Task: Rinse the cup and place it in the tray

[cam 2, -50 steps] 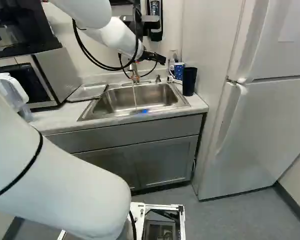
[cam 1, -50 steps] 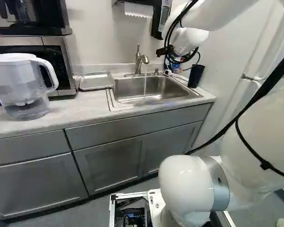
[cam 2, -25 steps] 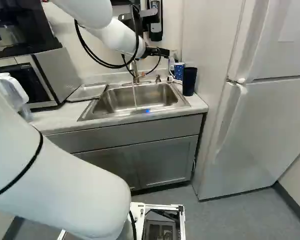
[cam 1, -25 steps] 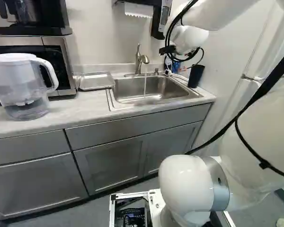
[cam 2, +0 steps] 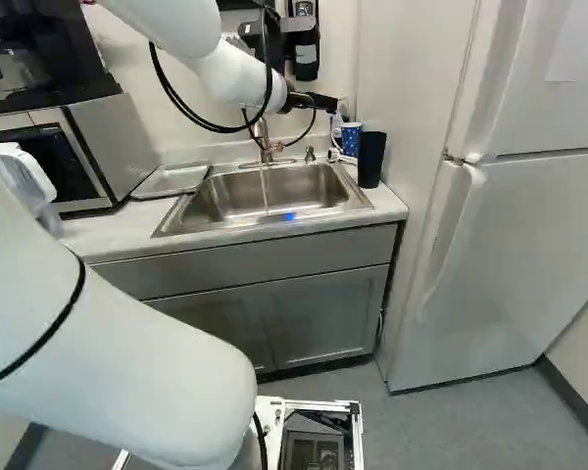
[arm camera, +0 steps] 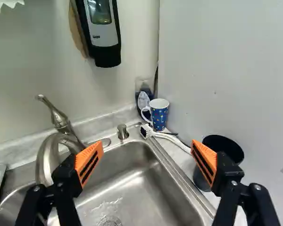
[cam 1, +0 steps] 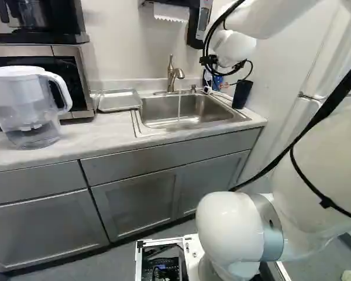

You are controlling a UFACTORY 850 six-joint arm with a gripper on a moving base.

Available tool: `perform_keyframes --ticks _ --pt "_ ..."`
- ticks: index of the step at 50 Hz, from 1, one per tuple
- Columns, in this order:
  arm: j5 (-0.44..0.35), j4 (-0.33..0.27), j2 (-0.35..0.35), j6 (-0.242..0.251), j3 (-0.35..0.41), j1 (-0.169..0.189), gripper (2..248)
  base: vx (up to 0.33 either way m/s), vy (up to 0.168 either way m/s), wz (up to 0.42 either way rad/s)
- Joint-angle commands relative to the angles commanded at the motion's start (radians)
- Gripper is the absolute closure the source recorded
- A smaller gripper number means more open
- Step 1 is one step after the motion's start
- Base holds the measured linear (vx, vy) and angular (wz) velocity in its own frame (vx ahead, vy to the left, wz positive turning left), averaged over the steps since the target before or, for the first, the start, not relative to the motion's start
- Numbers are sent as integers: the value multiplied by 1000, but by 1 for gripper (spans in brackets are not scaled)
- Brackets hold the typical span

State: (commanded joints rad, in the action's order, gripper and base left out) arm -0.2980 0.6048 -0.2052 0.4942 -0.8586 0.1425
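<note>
The gripper [cam 2: 325, 102] is spread wide, holding nothing. The patterned blue cup [arm camera: 159, 116] stands upright at the worktop's [cam 1: 79, 137] back corner, beyond the sink [cam 2: 265, 193], near the white brush [arm camera: 167, 136]. The tray [cam 1: 118, 100] lies beside the sink's left edge in the left base view. Water runs from the tap [cam 1: 172, 75].

Blue patterned cup [arm camera: 159, 117], upright, near sink [arm camera: 137, 188] corner; shallow tray [cam 1: 119, 102], flat, beside sink

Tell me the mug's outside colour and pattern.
The mug is blue with small multicoloured marks, clearest in the wrist view.
</note>
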Motion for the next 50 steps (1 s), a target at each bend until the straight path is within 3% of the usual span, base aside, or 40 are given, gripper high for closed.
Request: perform_keyframes --ticks 50 --pt "-174 208 53 0 58 0 3 0 0 0"
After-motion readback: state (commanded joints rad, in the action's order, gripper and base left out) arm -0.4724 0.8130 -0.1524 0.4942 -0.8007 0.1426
